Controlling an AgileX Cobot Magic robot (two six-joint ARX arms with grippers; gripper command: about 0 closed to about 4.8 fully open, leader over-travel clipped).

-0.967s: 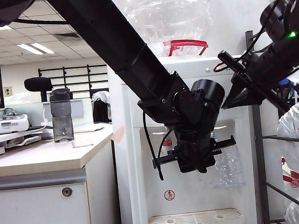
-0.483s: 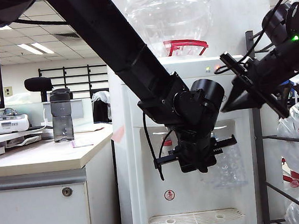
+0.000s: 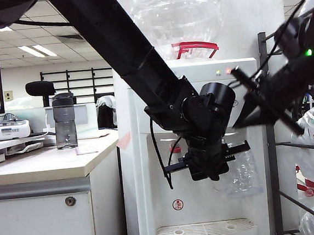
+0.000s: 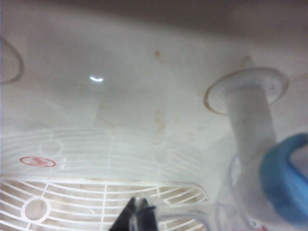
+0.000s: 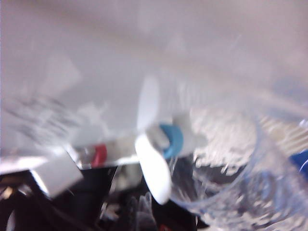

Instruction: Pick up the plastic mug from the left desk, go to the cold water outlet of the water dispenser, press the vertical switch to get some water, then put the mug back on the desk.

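Observation:
My left gripper (image 3: 208, 170) reaches across to the front of the white water dispenser (image 3: 141, 124). It is shut on the thin handle of the clear plastic mug (image 3: 238, 173), which hangs in the tap recess. In the left wrist view the shut fingertips (image 4: 139, 219) pinch the handle, and the mug's rim (image 4: 226, 211) sits under the cold water outlet (image 4: 284, 178). My right gripper (image 3: 240, 122) comes in from the right, tapering to one point, shut and empty. The blurred right wrist view shows the outlet's blue collar (image 5: 172, 140), its white lever (image 5: 151, 163) and the mug (image 5: 240, 192), with the gripper (image 5: 144, 211) just short of the lever.
A red-collared tap (image 5: 99, 155) sits beside the blue one. The white drip tray (image 3: 204, 231) lies below the mug. A smoky-grey bottle (image 3: 64, 121) stands on the left desk (image 3: 45, 163). A metal rack (image 3: 270, 140) of clear plastic bags stands at the right.
My right gripper has sunk lower and tilted in front of the dispenser's upper right. The left gripper and the mug have hardly moved.

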